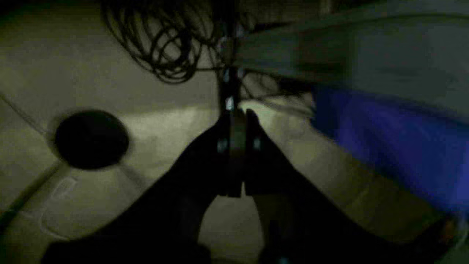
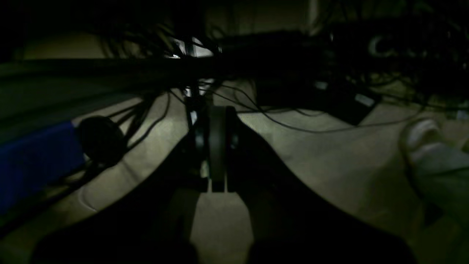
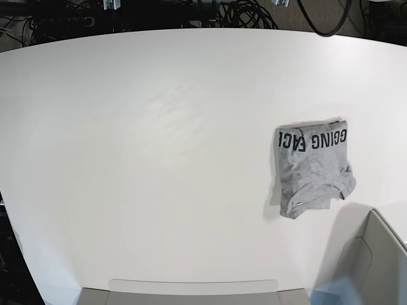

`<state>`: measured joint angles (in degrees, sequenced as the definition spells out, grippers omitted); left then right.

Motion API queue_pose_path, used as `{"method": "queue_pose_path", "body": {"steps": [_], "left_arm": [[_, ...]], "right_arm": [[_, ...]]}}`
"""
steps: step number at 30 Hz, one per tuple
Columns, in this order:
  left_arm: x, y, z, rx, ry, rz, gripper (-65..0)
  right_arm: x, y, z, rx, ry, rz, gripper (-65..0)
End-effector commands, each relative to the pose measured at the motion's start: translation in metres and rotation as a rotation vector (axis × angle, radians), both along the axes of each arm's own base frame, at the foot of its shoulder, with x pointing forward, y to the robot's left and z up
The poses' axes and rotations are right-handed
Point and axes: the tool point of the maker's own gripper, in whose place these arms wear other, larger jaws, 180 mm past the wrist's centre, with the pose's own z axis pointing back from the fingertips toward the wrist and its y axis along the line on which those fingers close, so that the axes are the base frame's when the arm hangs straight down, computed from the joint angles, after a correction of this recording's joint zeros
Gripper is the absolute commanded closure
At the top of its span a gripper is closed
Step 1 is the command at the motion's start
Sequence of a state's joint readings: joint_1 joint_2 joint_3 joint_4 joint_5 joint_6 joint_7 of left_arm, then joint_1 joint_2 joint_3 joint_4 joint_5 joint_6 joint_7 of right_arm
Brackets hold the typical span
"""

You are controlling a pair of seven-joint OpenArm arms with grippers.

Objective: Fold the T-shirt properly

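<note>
Fold looks done: T-shirt (image 3: 313, 170) in a compact bundle on table (image 3: 159, 159), right of centre, lettering up; left gripper (image 1: 237, 124) and right gripper (image 2: 218, 146) both closed, empty, off-table; next probably just verify.

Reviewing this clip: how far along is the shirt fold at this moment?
Done, by the look of it: the T-shirt lies as a compact folded bundle on the white table, lettering showing along its top. Nothing is in hand: both arms are off the table, the left gripper and right gripper closed and empty. A hem edge looks slightly uneven.
</note>
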<state>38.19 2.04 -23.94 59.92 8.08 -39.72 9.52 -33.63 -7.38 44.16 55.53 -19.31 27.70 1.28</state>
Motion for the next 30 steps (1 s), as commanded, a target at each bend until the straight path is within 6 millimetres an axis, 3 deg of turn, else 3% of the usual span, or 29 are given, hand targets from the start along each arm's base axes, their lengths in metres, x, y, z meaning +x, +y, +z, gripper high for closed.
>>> {"method": "queue_pose_path", "body": {"steps": [1, 4, 5, 10, 13, 16, 21, 25, 30], "left_arm": [[-0.005, 0.005, -0.007, -0.002, 0.011, 0.032, 0.0], [-0.014, -0.004, -0.034, -0.043, 0.085, 0.111, 0.0], [-0.012, 0.001, -0.042, -0.043, 0.095, 0.133, 0.0], [-0.009, -0.001, -0.062, -0.111, 0.091, 0.273, 0.0], [-0.020, 0.028, -0.074, 0.091, 0.112, 0.265, 0.0], [0.000, 0.072, -0.076, 0.314, 0.060, 0.165, 0.0], [0.008, 0.083, -0.077, 0.400, 0.053, 0.070, 0.0], [0.011, 0.081, -0.077, 0.396, 0.049, 0.072, 0.0], [0.011, 0.079, -0.078, 0.394, 0.049, 0.074, 0.0]], "right_arm": [[0.000, -0.012, -0.004, -0.012, -0.003, -0.012, 0.0], [-0.005, -0.032, -0.023, -0.019, 0.039, -0.053, 0.0], [-0.004, -0.038, -0.029, -0.018, 0.047, -0.072, 0.0], [-0.009, -0.063, -0.048, -0.024, 0.102, -0.135, 0.0], [-0.015, -0.092, -0.055, -0.148, 0.159, -0.144, 0.0], [-0.016, -0.123, -0.054, -0.348, 0.197, -0.084, 0.0], [-0.004, -0.156, -0.042, -0.638, 0.221, 0.088, 0.0], [0.001, -0.153, -0.038, -0.733, 0.223, 0.153, 0.0], [0.002, -0.146, -0.040, -0.732, 0.222, 0.165, 0.0]]}}
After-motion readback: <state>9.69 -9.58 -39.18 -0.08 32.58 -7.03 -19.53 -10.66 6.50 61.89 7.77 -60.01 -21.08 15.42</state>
